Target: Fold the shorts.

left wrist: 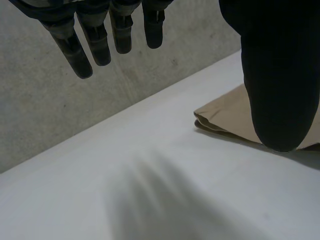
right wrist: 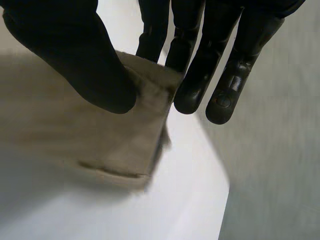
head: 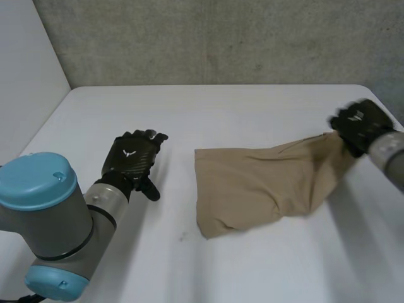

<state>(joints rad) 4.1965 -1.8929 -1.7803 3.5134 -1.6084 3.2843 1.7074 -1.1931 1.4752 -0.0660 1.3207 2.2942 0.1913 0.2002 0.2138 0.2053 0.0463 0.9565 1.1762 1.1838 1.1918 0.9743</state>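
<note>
The tan fabric shorts (head: pixel 252 186) are lying on the right half of the white table (head: pixel 189 113), crumpled rather than flat. Their left part is resting on the tabletop with a fairly straight edge facing the left arm, and the cloth is narrowing and rising toward the table's right edge.

There the black right hand (head: pixel 358 125) is holding the far right end of the shorts up off the surface. In the right wrist view, this hand (right wrist: pixel 70 50) is pinching a hemmed corner of the cloth (right wrist: pixel 75 140), with the thumb pressing on one face and the fingers (right wrist: pixel 200 75) sitting against the edge behind it. So the right hand is gripping the shorts.

The black left hand (head: pixel 131 158) is hovering over bare table, well apart from the shorts and to their left. It is holding nothing, palm down. From its wrist camera the fingers (left wrist: pixel 95 40) are hanging straight and spread, the thumb is standing apart from them, and a folded corner of the shorts (left wrist: pixel 225 117) is lying on the table (left wrist: pixel 150 190) beyond the thumb.

A grey concrete wall (head: pixel 221 38) is standing behind the table's far edge.
</note>
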